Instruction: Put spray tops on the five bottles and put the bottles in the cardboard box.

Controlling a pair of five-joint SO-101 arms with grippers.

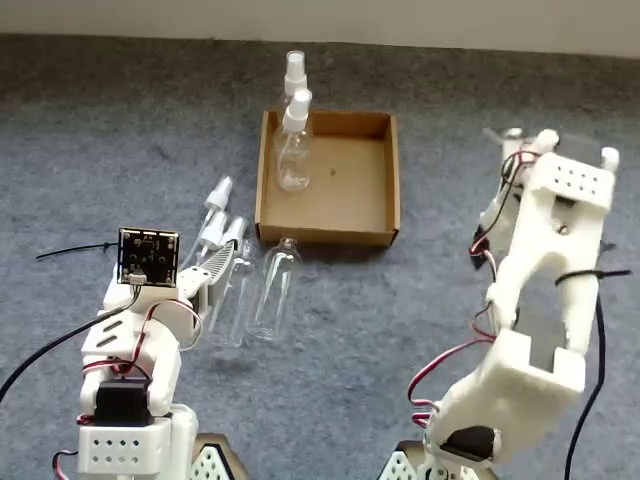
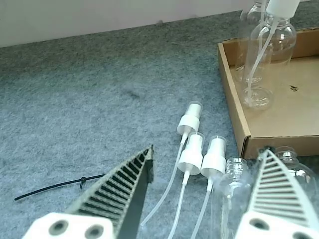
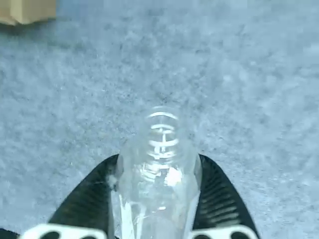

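While the right gripper (image 3: 158,164) pinched a clear open bottle (image 3: 159,144) in its jaws, the left gripper (image 2: 208,152) hung with jaws spread wide over three spray tops (image 2: 192,149) and two bare bottles (image 1: 275,285) lying on the grey carpet (image 1: 120,130), and farther off one topped bottle (image 1: 294,150) stood in the cardboard box (image 1: 395,180), with another topped one (image 1: 295,70) just behind it.

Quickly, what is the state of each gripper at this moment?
Left gripper: open, holding nothing.
Right gripper: closed on a clear bottle that has no spray top.
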